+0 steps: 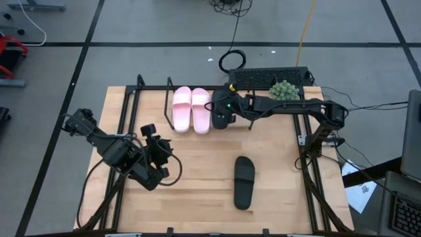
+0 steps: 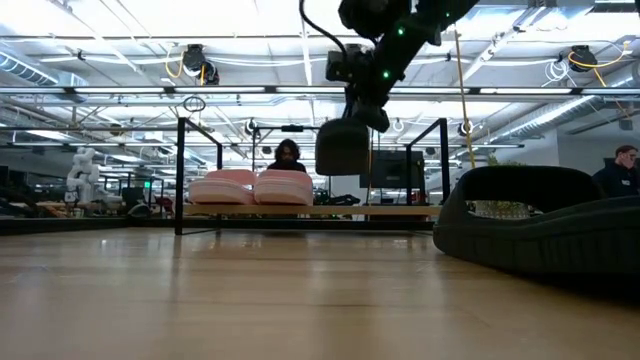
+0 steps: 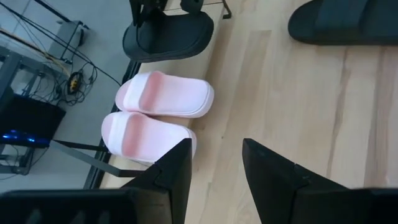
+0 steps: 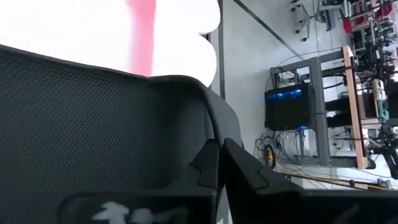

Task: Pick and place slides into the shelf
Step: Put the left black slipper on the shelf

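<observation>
Two pale pink slides lie side by side on the shelf's wooden board at the table's far edge; the low view shows them on the board too. My right gripper is shut on one black slide, just right of the pink pair and above the board. The other black slide lies flat on the tabletop, right of centre, and looms at the right of the low view. My left gripper is open over the table's left half, touching nothing; its fingers point to the right. My right gripper pinches the black slide between its two fingers at the slide's rim, coming from above. The slide hangs below the gripper, lifted clear of the shelf board. Its textured face fills the wrist view and hides how far back it reaches.
The shelf's thin black rods rise around the board. A keyboard and a green bunch sit behind the shelf's right end. Bare board lies right of the held slide. People show in the room beyond.
</observation>
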Available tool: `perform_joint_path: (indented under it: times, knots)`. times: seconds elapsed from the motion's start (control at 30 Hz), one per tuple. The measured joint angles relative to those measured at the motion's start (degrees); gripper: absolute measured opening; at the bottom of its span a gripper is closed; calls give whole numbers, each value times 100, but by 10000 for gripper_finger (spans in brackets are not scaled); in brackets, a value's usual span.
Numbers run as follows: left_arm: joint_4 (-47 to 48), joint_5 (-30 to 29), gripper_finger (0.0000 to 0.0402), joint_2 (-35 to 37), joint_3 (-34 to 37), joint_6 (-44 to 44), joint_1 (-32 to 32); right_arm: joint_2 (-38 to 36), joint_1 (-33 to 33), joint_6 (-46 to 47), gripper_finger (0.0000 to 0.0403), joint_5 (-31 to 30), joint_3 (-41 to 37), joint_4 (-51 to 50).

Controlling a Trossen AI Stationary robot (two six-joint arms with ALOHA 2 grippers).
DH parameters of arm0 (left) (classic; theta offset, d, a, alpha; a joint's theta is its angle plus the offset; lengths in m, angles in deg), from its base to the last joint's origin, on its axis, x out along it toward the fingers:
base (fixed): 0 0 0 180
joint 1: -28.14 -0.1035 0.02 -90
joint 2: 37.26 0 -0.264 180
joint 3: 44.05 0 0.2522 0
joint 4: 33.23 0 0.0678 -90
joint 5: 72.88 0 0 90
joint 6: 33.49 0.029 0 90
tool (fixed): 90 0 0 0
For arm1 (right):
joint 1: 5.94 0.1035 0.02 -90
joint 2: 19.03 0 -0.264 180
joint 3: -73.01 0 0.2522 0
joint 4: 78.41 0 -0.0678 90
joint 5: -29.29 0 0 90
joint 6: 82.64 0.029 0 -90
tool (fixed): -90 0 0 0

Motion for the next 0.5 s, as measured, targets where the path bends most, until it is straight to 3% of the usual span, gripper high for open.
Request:
perform_joint_path:
  times: [0.5]
  knots:
    - [-7, 2, 145, 0, 0, 241, -291, 0, -345, -552, 0, 293, -720, 1109]
